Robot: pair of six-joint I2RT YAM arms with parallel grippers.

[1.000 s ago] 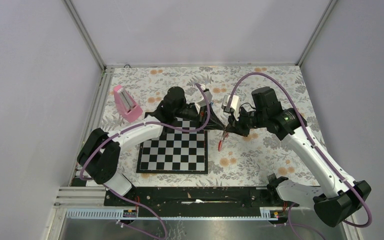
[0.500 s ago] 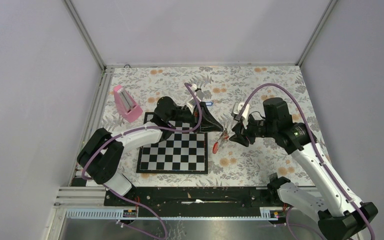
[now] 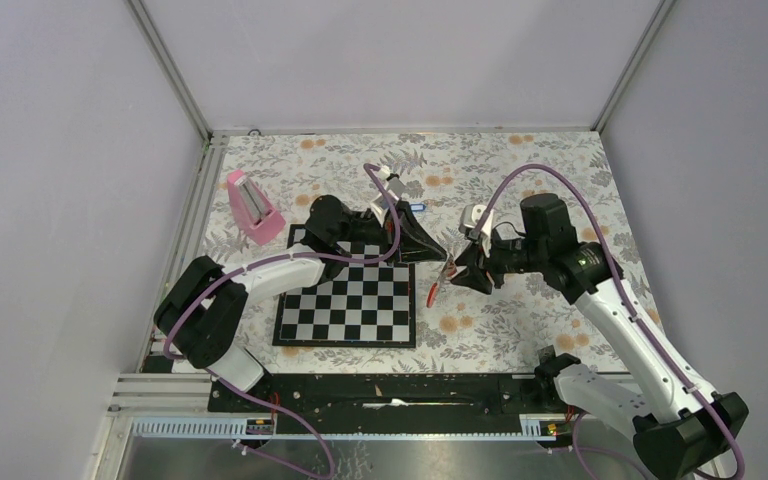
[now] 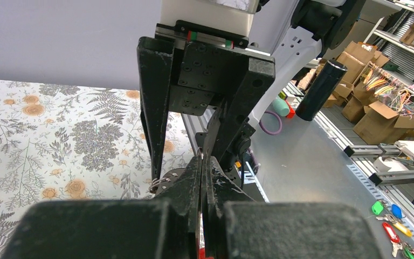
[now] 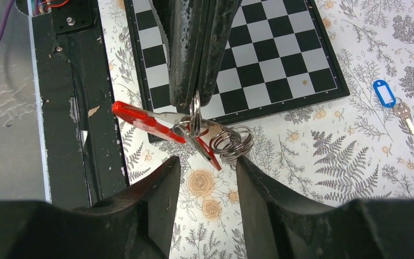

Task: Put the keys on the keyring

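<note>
My left gripper point(image 3: 442, 257) is shut, pinching a thin metal ring of the keyring point(image 5: 195, 108) above the chessboard's right edge. From that ring hang a red plastic tag point(image 5: 145, 121), a silver key and a coil of wire ring point(image 5: 232, 141). The red tag point(image 3: 432, 293) also shows from above. My right gripper point(image 5: 207, 164) stands open just beside the hanging bundle, touching none of it. The blue-tagged key point(image 5: 384, 93) lies flat on the floral cloth, apart from both grippers. In the left wrist view the shut fingers point(image 4: 194, 178) hide most of the bundle; only the coil point(image 4: 159, 183) and a bit of the red tag peek out.
A chessboard point(image 3: 348, 300) lies under the left arm. A pink wedge block point(image 3: 252, 207) stands at the back left of the cloth. The black base rail point(image 5: 67, 108) runs along the near edge.
My right gripper has opened and let go of the bundle, backing off slightly. The left wrist has turned and risen, and the red tag now hangs from the left fingers alone.
</note>
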